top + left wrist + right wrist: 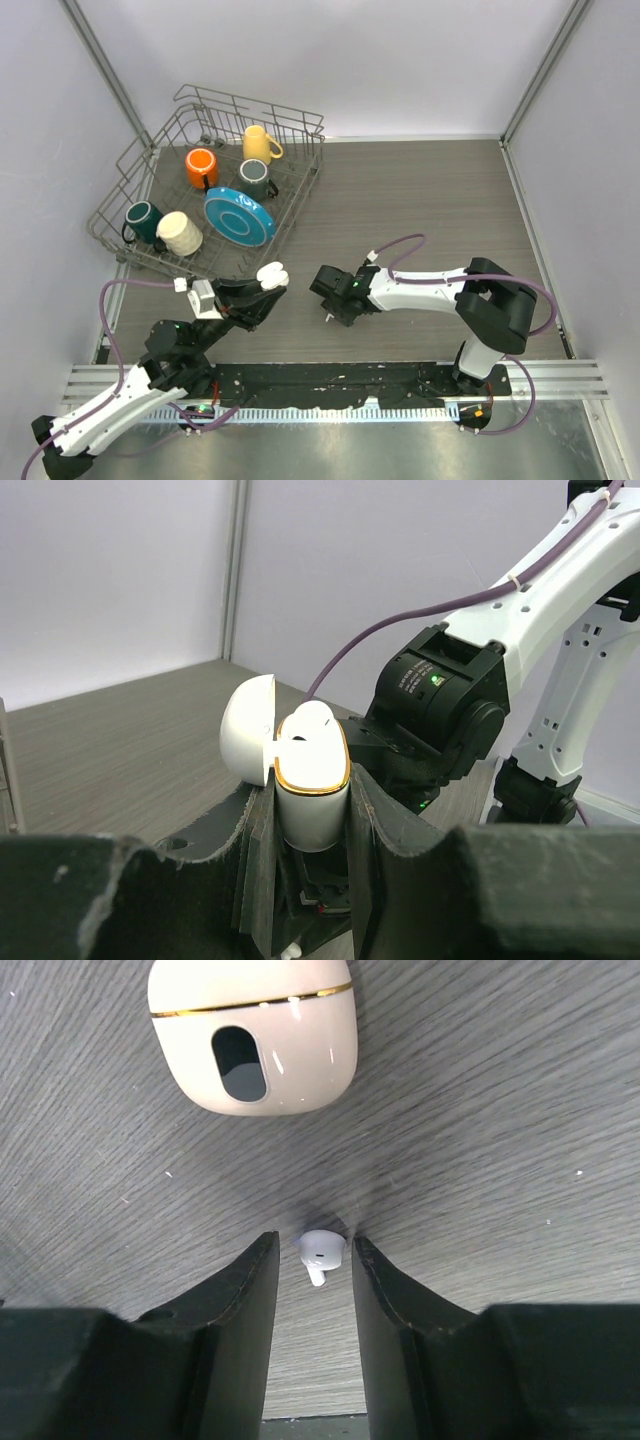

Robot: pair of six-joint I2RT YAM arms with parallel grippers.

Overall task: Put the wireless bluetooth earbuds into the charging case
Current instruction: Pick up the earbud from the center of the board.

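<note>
Earbud (322, 1250) lies on the wooden table (430, 200) between the fingertips of the right gripper (313, 1244), whose jaws stand narrowly parted about it, the right finger touching it; a second earbud (308, 720) sits in the open charging case (312, 792), lid tipped back; the left gripper (313, 798) clamps that case upright.

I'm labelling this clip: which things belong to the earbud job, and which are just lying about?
Job: open charging case in left claw; earbud inside it; loose earbud at right claw; closed case on table.
Lying about: dish rack; mugs; blue plate.
</note>
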